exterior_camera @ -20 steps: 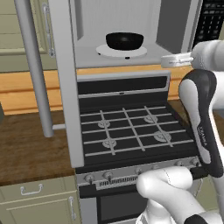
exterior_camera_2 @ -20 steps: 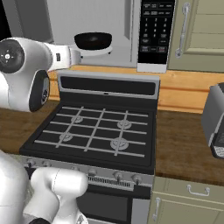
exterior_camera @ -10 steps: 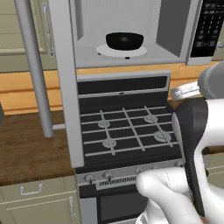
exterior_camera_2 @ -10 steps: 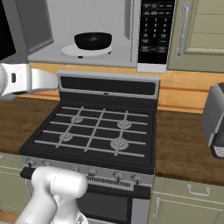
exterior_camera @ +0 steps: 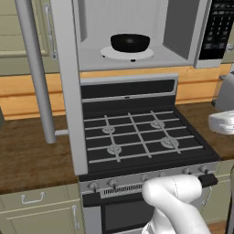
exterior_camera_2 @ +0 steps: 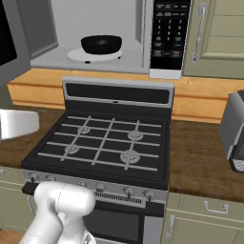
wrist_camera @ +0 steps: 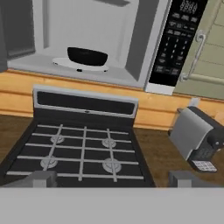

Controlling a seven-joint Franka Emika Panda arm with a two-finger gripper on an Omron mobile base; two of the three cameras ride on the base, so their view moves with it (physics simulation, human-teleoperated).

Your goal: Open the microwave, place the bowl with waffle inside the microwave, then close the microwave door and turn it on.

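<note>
Wooden counter (wrist_camera: 157,153) flanks a black gas stove (wrist_camera: 83,148); the gripper (wrist_camera: 111,178) hangs above its front edge, jaws spread wide, holding nothing; beyond, the bowl (wrist_camera: 87,56) sits on the turntable plate (wrist_camera: 65,64) inside the microwave (wrist_camera: 144,39); the microwave door (exterior_camera: 66,91) stands swung open.

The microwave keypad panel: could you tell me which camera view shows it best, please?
The right base view: the keypad panel faces the camera nearly whole and upright. The hand view shows the panel whole too, but tilted. In the left base view it sits at the right side, seen obliquely and cut off at the top.
</note>
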